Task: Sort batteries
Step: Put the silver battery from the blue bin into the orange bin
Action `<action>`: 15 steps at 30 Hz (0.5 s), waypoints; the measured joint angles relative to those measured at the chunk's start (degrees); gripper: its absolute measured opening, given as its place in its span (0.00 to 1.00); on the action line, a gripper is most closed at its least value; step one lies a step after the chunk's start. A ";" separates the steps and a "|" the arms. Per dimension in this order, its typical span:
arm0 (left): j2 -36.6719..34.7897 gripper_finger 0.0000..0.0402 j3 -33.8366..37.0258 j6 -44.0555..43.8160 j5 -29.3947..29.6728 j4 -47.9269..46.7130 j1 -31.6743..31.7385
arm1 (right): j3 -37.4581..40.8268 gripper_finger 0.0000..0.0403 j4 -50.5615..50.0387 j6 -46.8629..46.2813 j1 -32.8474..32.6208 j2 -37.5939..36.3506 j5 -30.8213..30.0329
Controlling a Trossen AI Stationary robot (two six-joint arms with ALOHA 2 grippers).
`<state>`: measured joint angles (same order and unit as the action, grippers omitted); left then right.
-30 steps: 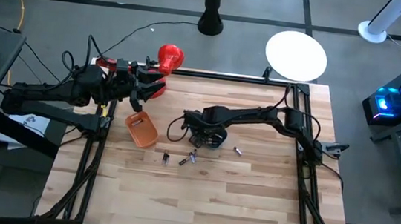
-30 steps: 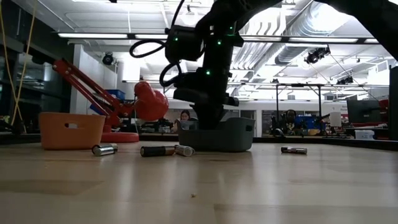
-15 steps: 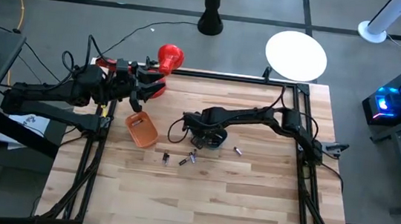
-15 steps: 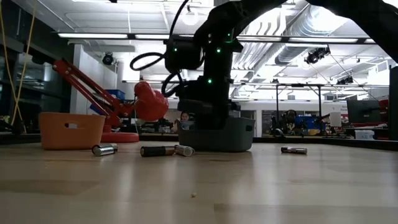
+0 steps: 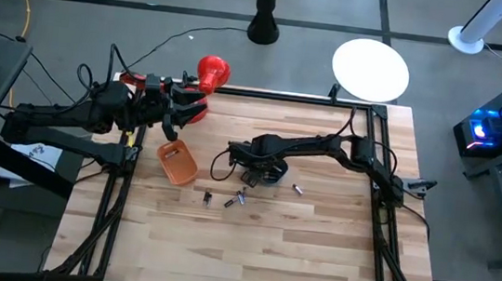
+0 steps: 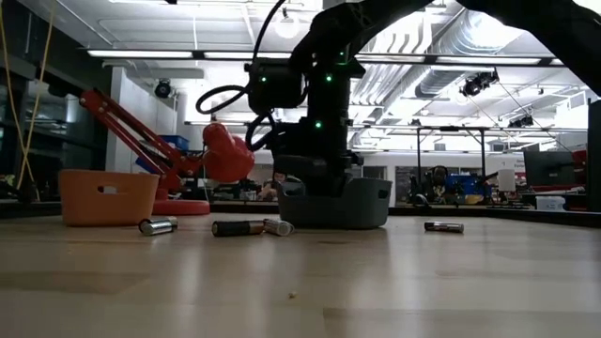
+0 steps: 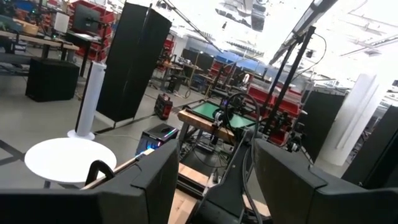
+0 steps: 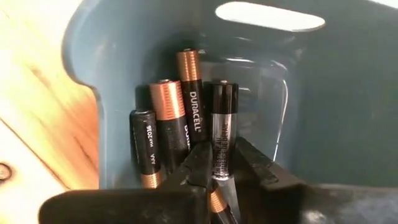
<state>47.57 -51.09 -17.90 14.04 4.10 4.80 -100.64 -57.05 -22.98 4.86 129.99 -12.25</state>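
My right gripper (image 8: 214, 186) reaches down into the teal bin (image 6: 368, 203) at the table's middle and is shut on a dark glossy battery (image 8: 222, 124). Three copper-topped black batteries (image 8: 171, 127) lie beside that battery in the bin (image 8: 323, 93). Several loose batteries lie on their sides on the wood: one (image 5: 299, 190) right of the bin, and others (image 5: 241, 196) (image 5: 207, 198) nearer the front, which the low view also shows (image 6: 238, 227). An orange bin (image 5: 177, 163) stands to the left. My left gripper (image 7: 214, 186) hangs open above the table's far left. My right gripper pinches the dark battery's near end (image 8: 217, 177) between its two fingers (image 8: 194, 168). It comes from above, pointing steeply down into the teal bin. The battery reaches forward out of the fingers, alongside the three copper-topped ones; whether it rests on the bin's floor does not show.
A red desk lamp (image 5: 212, 69) stands at the far left corner, next to my left arm. Black rails (image 5: 383, 220) run along the table's left and right edges. Bare wood fills the near half of the table.
My right gripper has sunk deeper into the teal bin and tipped a little. The bin has slid slightly toward the table's right edge. The loose batteries lie where they were.
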 joint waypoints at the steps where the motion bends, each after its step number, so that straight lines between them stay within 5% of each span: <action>1: 0.00 0.48 0.00 0.02 0.00 0.00 0.00 | -0.64 0.05 -0.50 0.38 0.00 0.10 -0.22; 15: 0.00 0.48 0.00 0.53 0.00 -0.07 0.00 | -10.02 0.05 -8.95 4.74 0.48 0.28 -3.82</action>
<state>47.57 -51.09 -17.37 14.04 4.03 4.80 -110.66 -66.00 -18.24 5.34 130.27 -16.07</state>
